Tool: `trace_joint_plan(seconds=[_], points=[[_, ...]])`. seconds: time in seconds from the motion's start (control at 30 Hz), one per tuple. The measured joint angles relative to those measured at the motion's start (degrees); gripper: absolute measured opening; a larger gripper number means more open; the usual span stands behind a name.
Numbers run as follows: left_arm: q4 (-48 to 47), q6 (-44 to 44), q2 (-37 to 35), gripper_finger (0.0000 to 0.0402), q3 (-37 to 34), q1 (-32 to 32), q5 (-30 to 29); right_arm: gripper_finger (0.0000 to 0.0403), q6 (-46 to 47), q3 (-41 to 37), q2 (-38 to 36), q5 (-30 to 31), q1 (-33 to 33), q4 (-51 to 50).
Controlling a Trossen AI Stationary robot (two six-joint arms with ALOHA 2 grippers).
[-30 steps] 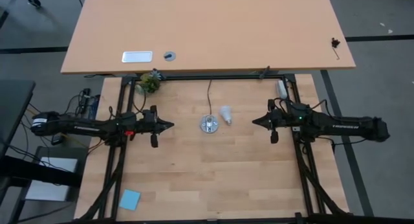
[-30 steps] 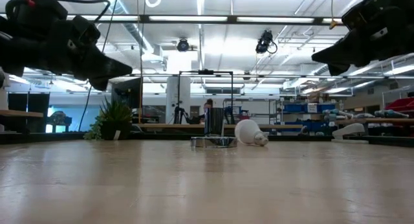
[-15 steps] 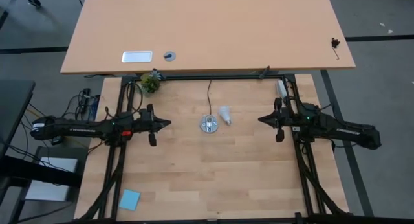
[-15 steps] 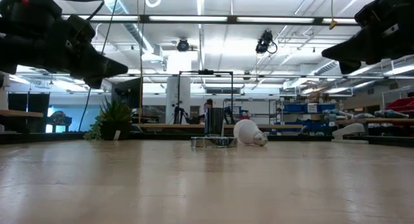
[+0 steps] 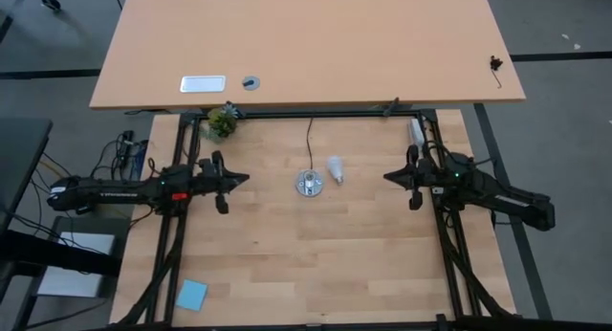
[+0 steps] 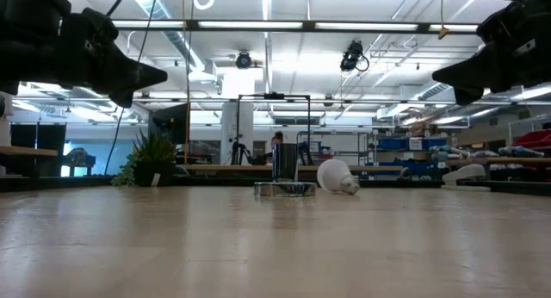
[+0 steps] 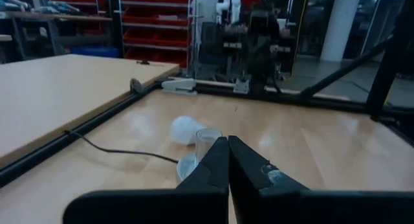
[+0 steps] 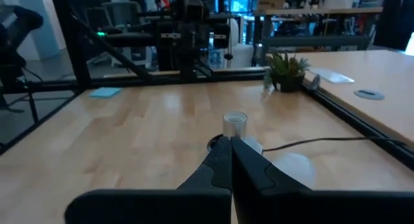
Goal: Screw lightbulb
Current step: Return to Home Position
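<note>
Task thing: we see the lightbulb (image 5: 334, 166) lying on its side on the bench (image 5: 316, 254), just beside the socket disc (image 5: 308, 184) and well apart from both arms.
Socket: the round silver disc lies flat near the middle of the bench; its black cord (image 5: 309, 140) runs to the far edge.
Left arm: the left pincer (image 5: 241, 179) hovers above the left side of the bench; we see its fingers pressed together, holding nothing.
Right arm: the right pincer (image 5: 390, 178) hovers at the right side, also pressed together and empty.
Other things: a small plant (image 5: 222, 121) at the far left corner; a blue note (image 5: 191, 295) near the front left.
</note>
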Motion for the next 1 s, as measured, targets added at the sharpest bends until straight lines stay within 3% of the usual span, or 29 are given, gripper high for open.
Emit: trace_joint_plan(seconds=[0.43,0.77,1.0], points=[[7.0,-0.1,-0.6,0.0003,0.0,0.0,-0.2,0.0005,1.1,-2.1,0.0,-2.6,-1.4,6.0],[0.9,-0.1,-0.5,0.0003,0.0,0.0,-4.9,0.0005,1.6,-1.9,0.6,1.7,-1.4,3.6],[-0.2,-0.4,-0.5,0.0003,0.0,0.1,-0.3,0.0005,0.5,-1.5,0.6,-0.7,-1.4,2.4]])
